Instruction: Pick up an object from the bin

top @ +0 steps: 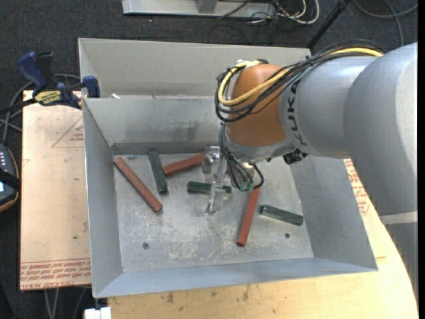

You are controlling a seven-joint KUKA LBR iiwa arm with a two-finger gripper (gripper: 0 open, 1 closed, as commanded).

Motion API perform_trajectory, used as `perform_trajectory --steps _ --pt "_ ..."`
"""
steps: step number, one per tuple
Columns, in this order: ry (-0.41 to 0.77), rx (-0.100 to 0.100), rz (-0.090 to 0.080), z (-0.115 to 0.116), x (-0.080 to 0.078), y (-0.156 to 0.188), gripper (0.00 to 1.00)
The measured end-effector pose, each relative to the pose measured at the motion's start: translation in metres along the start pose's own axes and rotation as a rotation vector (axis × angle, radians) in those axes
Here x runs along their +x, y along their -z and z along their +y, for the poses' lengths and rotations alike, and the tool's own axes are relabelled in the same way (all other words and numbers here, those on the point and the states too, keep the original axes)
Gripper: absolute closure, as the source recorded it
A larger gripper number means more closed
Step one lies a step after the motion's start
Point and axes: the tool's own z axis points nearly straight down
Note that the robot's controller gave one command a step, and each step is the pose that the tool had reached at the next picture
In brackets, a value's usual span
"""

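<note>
- A grey metal bin [172, 244] is seen from above. Its scuffed bottom carries six loose sticks, some reddish-brown and some dark green, all lying flat.
- A thick silver-grey robot arm [372, 111] reaches in from the right. Its wrist wears a rounded orange cover [255, 111], with yellow and black cables [229, 85] looped over it.
- The gripper [212, 201] hangs below the wrist, near the middle of the bin.
- From this angle I cannot tell whether the gripper is spread or pressed together.
- Directly under it lies a short dark green stick [199, 189], running roughly left to right. The gripper's metal tip crosses the stick's right end. I cannot tell whether the two touch.
- Just to the right, a red stick [247, 218] runs towards the front wall, its far end tucked beneath the wrist.
- Further right, a second green stick [281, 215] lies on its own.
- Behind and to the left, a slanted reddish stick [182, 165] points towards the gripper.
- Nearer the left wall lie a third green stick [158, 173] and a long reddish-brown stick [137, 185], close together.
</note>
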Motion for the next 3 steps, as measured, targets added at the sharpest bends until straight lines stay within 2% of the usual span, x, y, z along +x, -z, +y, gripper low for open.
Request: perform_trajectory --steps 1,2,3 --pt "-0.018 0.001 -0.004 -0.016 0.008 -0.036 0.0" --pt "-0.017 0.0 -0.01 -0.016 0.006 -0.032 1.0" --pt "0.008 0.001 -0.02 -0.05 -0.019 0.092 1.0"
